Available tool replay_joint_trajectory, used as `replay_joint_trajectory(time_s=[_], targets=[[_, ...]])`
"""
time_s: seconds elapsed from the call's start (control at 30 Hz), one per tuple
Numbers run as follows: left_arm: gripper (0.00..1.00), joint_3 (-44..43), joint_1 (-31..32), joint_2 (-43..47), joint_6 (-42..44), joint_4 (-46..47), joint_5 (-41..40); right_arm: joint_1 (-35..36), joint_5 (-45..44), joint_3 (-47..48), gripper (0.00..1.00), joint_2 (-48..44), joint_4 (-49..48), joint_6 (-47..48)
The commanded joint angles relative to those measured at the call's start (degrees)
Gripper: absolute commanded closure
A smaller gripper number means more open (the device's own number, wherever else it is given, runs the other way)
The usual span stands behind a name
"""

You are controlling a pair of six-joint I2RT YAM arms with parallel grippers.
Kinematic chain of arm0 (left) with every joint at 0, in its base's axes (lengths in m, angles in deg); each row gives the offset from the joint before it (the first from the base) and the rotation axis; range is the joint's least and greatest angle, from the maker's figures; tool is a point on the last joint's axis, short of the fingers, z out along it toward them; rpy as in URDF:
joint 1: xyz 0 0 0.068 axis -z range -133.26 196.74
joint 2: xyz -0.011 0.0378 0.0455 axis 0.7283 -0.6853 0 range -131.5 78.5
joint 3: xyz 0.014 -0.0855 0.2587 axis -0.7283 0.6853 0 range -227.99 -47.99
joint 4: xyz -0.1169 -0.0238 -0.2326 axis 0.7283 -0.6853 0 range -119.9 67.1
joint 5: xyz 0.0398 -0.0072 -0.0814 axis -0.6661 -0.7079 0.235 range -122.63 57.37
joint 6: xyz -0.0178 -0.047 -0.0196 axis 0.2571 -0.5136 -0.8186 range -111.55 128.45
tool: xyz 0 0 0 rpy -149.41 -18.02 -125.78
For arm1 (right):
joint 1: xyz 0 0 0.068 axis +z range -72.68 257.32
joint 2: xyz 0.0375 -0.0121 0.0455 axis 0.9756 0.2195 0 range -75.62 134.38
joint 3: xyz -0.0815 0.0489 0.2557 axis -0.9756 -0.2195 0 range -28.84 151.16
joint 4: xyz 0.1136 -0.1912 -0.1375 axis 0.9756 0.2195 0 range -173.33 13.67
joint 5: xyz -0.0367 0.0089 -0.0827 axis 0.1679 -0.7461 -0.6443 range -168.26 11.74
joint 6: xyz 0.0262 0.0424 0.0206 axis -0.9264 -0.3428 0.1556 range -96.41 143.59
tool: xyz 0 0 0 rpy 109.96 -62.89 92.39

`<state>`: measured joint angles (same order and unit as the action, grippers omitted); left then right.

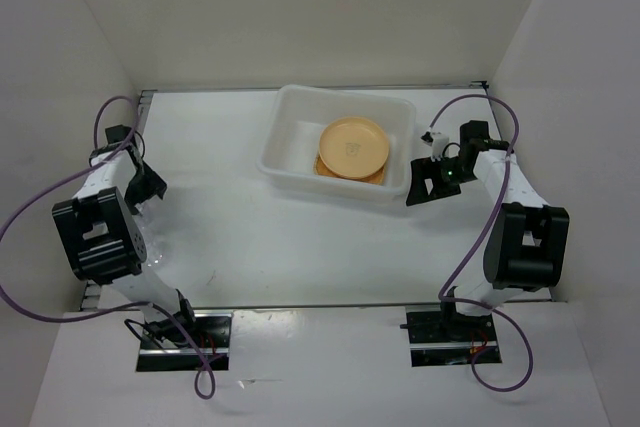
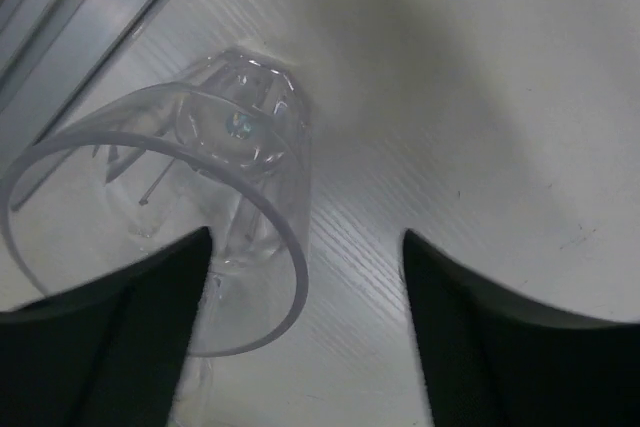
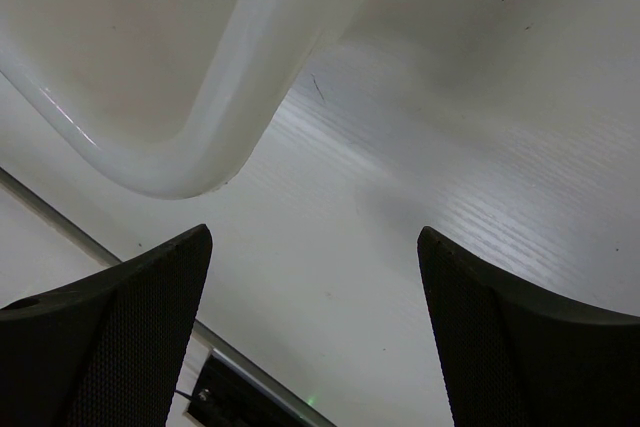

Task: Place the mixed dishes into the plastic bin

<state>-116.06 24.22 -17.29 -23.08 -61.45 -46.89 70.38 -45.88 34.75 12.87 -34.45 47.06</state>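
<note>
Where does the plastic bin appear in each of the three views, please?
Top external: the plastic bin sits upper centre, with a round plate inside it.
Left wrist: not in it; only a clear cup standing upright.
Right wrist: the bin's rounded rim corner curves through the upper left.
Shared landmark: the white table shows in all three.

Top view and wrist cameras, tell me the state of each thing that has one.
Bin: upright, partly filled.
Round plate: flat in the bin, on the square plate.
Square plate: in the bin, mostly covered.
Cup: upright on the table, not gripped.
Left gripper: open, at the cup.
Right gripper: open, empty, beside the bin.
</note>
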Motion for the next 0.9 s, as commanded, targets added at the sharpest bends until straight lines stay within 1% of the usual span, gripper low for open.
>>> replay_joint_trajectory(time_s=[0.0, 0.03, 0.1, 0.13, 0.17, 0.2, 0.23, 0.33, 0.4, 0.5, 0.53, 0.57, 0.6, 0.63, 0.67, 0.7, 0.77, 0.8, 0.87], targets=[[0.31, 0.4, -0.1, 1.1, 0.4, 1.5, -0.2, -0.4, 1.3, 0.8, 0.12, -0.1, -0.6, 0.6], [0.43, 0.4, -0.1, 1.9, 0.4, 1.5, -0.2, -0.4, 1.3, 0.8, 0.12, -0.1, -0.6, 0.6], [0.69, -0.1, -0.1, 5.2, -1.0, 1.5, 0.5, -0.4, 1.3, 0.3, 0.12, -0.1, -0.6, 0.6], [0.89, -0.1, -0.1, 7.9, -1.5, 1.5, 1.2, -0.4, 1.3, 0.3, 0.12, -0.1, -0.6, 0.6], [0.96, -0.8, -0.1, 9.2, -2.0, 1.5, 1.7, -0.4, 1.3, 0.3, 0.12, -0.1, -0.6, 0.6], [1.00, -1.4, -0.1, 10.7, -3.2, 1.5, 2.2, -0.4, 1.3, 0.3, 0.12, -0.1, -0.6, 0.6], [1.00, -1.4, -0.1, 13.5, -3.8, 1.5, 3.0, -0.4, 1.3, 0.3, 0.12, -0.1, -0.6, 0.6], [1.00, -4.6, -0.1, 17.2, -6.7, 1.5, 3.5, -0.4, 1.3, 0.3, 0.12, -0.1, -0.6, 0.6], [1.00, -8.9, -0.1, 16.7, -8.5, -0.8, 4.1, -0.4, 1.3, 0.3, 0.12, -0.1, -0.6, 0.6], [1.00, -11.6, -0.1, 14.7, -10.4, 0.8, 9.8, -0.4, 1.3, 0.3, 0.12, -0.1, -0.6, 0.6], [1.00, -13.0, -0.1, 14.1, -10.9, 3.4, 15.2, -0.4, 1.3, 0.3, 0.12, -0.1, -0.6, 0.6], [1.00, -13.6, 0.9, 13.4, -10.9, 5.5, 18.6, -0.4, 1.3, 0.3, 0.12, -0.1, -0.6, 0.6], [1.00, -14.3, 1.7, 12.0, -11.6, 9.8, 22.2, -0.4, 1.3, 0.3, 0.12, -0.1, -0.6, 0.6], [1.00, -15.5, 2.8, 11.2, -12.5, 10.8, 24.7, -0.4, 1.3, 0.3, 0.12, -0.1, -0.6, 0.6], [1.00, -19.6, 4.1, 10.2, -12.5, 11.6, 27.4, -0.4, 1.3, 0.3, 0.12, -0.1, -0.6, 0.6], [1.00, -22.0, 7.4, 8.1, -12.5, 11.6, 28.0, -0.4, 1.3, 0.3, 0.12, -0.1, -0.6, 0.6], [1.00, -27.4, 10.7, 5.3, -9.5, 11.4, 29.1, -0.4, 1.3, 0.3, 0.12, -0.9, -0.6, 0.6], [1.00, -33.1, 13.9, 1.8, -8.1, 9.9, 29.9, -0.4, 1.3, 0.3, 0.12, -1.5, -0.6, 0.6], [1.00, -38.9, 17.4, -2.1, -4.1, 7.5, 30.5, -0.4, 1.3, 0.3, 0.12, -2.4, -0.6, 0.6]])
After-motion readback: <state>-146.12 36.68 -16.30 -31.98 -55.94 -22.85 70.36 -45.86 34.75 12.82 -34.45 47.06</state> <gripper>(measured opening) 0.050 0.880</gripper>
